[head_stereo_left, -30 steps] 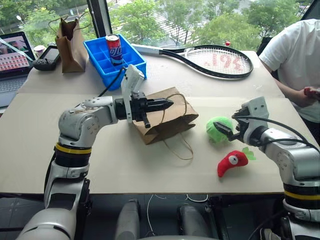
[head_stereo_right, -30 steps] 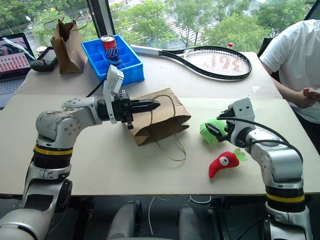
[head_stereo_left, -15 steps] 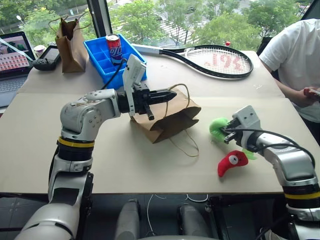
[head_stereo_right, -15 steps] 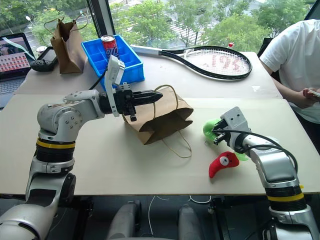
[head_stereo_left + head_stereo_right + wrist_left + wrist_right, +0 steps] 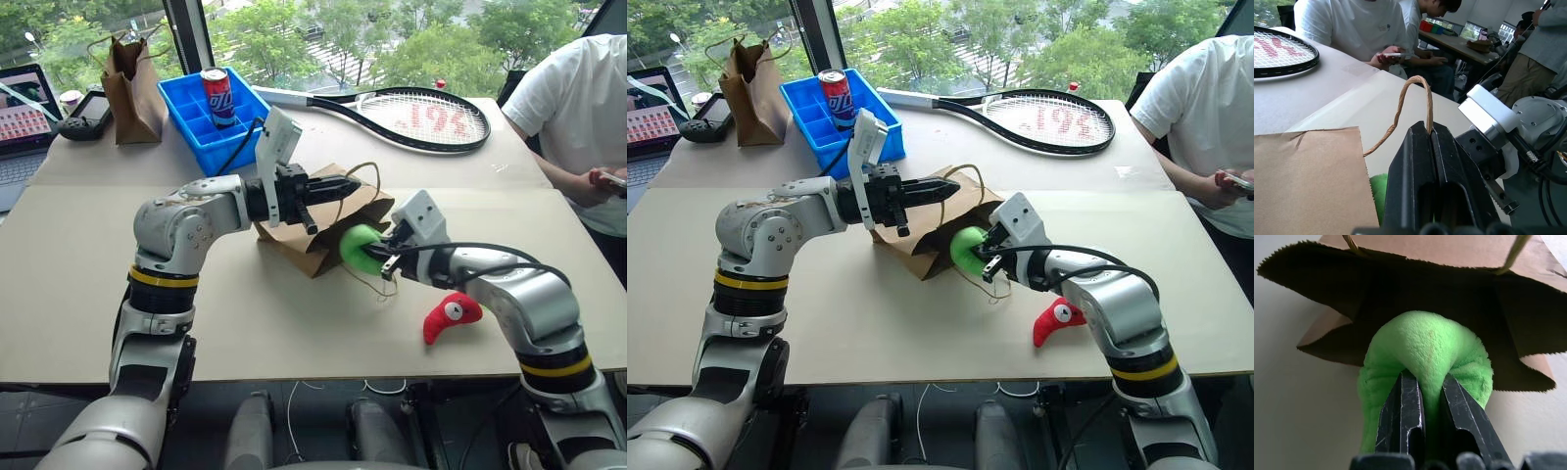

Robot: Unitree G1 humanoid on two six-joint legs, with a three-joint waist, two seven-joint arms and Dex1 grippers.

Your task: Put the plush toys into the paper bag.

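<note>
Here, the wide tan kraft paper bag [image 5: 318, 230] lies on its side on the pale tabletop [image 5: 78, 274], and it serves as the landmark for everything else. Its mouth is open toward the robot's right. The left hand [image 5: 338, 186] sits just above the bag's upper edge, fingers pressed together on one of the bag's thin twisted-paper loop handles [image 5: 1411, 100], holding that side of the mouth lifted. The bag's other loop handle [image 5: 377, 284] trails on the tabletop in front of the mouth.

At the mouth of the bag, the right hand [image 5: 385, 257] pinches the rounded light-green plush blob [image 5: 359, 247], its two black fingers nearly closed and sunk into the soft fabric. In the right wrist view the blob [image 5: 1425, 367] is just at the dark opening, with the bag's serrated edge above and around it.

The red chili-shaped plush toy with a white eye [image 5: 450, 314] lies on the tabletop to the right of the bag, nearer the robot, apart from both hands.

Behind the bag a blue plastic divided tray [image 5: 201, 122] holds a red drinks can [image 5: 217, 96], and a black tennis racket [image 5: 416, 116] lies behind and right of the bag. A smaller, darker brown paper bag [image 5: 127, 83] stands far behind and left. A person in a white shirt [image 5: 578, 108] sits at the right end of the tabletop.
</note>
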